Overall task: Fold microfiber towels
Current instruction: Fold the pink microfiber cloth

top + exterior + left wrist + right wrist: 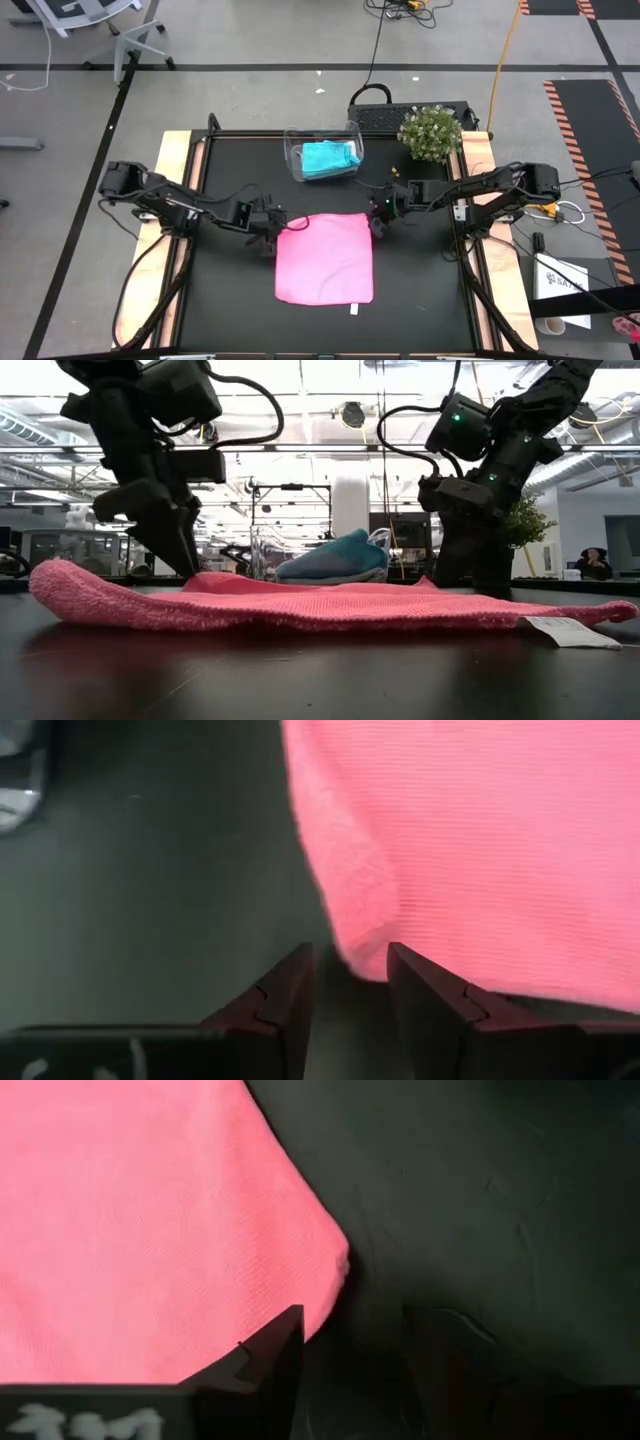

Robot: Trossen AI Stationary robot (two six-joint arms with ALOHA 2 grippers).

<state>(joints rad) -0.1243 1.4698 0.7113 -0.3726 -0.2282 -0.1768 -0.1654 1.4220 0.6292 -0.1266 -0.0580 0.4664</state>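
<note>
Because the pink towel (325, 258) lies flat mid-table, limp, light and grippy, its far corners are the places to pinch. At 10 o'clock the left gripper (350, 982) straddles one corner, half open; at 2 o'clock the right gripper (350, 1342) stands open, empty.

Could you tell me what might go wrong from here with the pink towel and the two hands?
The left hand straddles one corner of the pink towel, so closing may catch only its tip, which could slip. The right hand stands open beside the other corner, so a lift now would raise neither side.
</note>
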